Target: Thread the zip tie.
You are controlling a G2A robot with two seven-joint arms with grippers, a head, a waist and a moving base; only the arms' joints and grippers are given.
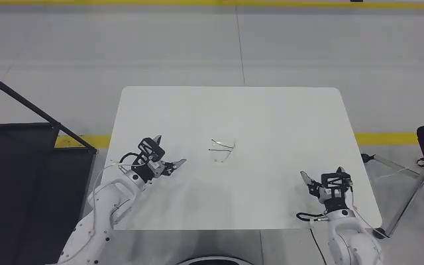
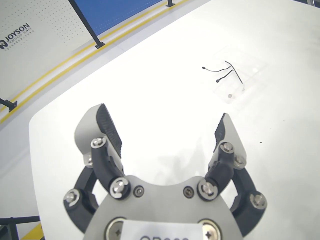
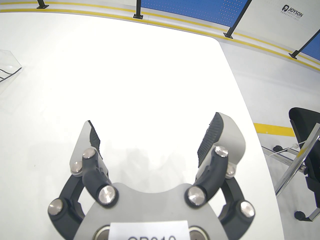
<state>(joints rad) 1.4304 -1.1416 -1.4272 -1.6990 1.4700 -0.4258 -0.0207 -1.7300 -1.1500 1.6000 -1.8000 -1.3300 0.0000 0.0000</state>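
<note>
While neither arm is holding anything, the top view is showing the zip tie [image 1: 224, 148] lying near the middle of the white table [image 1: 278, 112], with the left gripper [image 1: 169, 151] hovering near it on the left, jaws spread, and the right gripper [image 1: 324, 177] waiting well apart at the near right corner, likewise spread. Going to the left wrist view, the left gripper [image 2: 162, 116] is gaping wide and empty, and the zip tie [image 2: 232, 69] is lying farther out as thin black strands with small heads, resting on a clear sheet [image 2: 250, 63]; whether it is one piece or two is hard to tell. Going to the right wrist view, the right gripper [image 3: 153, 121] is standing open over bare table, and the zip tie [image 3: 12, 73] is showing far off to the left on the clear sheet [image 3: 7, 56]. Judging from this, the task is sitting at its opening step, the approach; the next move is calling for the left gripper to be lowering onto one thin strand and pinching it precisely against the slick sheet
</note>
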